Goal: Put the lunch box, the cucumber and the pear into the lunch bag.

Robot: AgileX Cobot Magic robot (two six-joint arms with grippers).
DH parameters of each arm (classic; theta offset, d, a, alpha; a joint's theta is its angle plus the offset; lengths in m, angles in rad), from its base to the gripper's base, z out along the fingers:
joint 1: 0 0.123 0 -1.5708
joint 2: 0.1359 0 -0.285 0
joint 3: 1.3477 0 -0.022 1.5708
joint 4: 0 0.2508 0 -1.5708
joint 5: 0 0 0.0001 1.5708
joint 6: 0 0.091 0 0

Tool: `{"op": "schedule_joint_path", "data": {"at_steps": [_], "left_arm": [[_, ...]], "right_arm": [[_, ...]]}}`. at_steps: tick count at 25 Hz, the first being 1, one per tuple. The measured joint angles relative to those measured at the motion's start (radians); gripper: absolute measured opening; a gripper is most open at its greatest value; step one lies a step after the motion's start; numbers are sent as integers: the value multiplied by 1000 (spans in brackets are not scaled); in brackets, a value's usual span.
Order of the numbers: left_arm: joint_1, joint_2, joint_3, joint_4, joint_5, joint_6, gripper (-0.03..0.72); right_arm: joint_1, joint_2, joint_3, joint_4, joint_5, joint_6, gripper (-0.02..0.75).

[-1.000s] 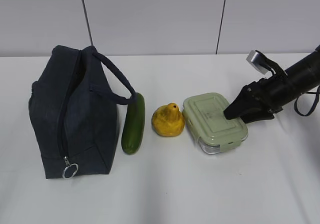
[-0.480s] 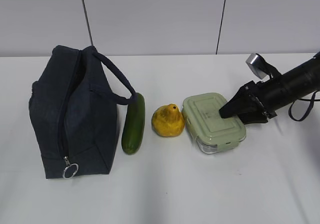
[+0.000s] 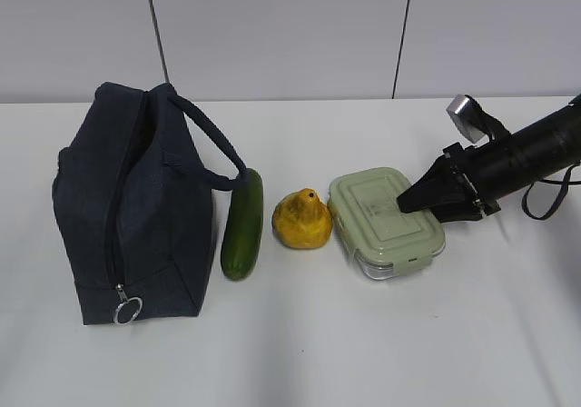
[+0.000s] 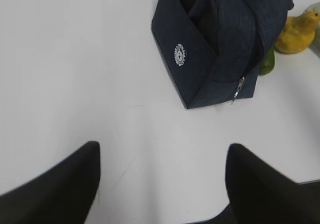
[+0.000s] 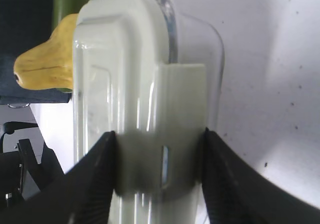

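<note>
as i watch from afar, my right gripper [image 3: 410, 200] has its fingers pressed against both sides of the lunch box [image 3: 385, 223], which sits on the white table [image 3: 363, 334] touching the pear [image 3: 302, 220]. my left gripper [image 4: 160, 179] hangs spread and empty near the lunch bag [image 3: 127, 207]. that bag looks zipped, so packing could stall, and the smooth glass might slip when lifted.

A plain white table [image 3: 300, 352] fills the lower part of the exterior view. Behind it stands a pale grey wall [image 3: 272, 34] made of panels, with two thin dark seams running down it, one on the left and one on the right.
</note>
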Motion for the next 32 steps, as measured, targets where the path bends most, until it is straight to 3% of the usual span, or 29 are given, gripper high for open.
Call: {"op": "schedule_joint_path", "data": {"at_steps": [8, 26, 32], "left_arm": [[0, 0, 0, 0, 0, 0, 466], [0, 0, 0, -1, 0, 0, 466], [0, 73, -12, -76, -68, 0, 444]], "right_arm": [[0, 0, 0, 0, 0, 0, 339], [0, 0, 0, 35, -11, 2, 337], [0, 0, 0, 41, -16, 6, 337]]}}
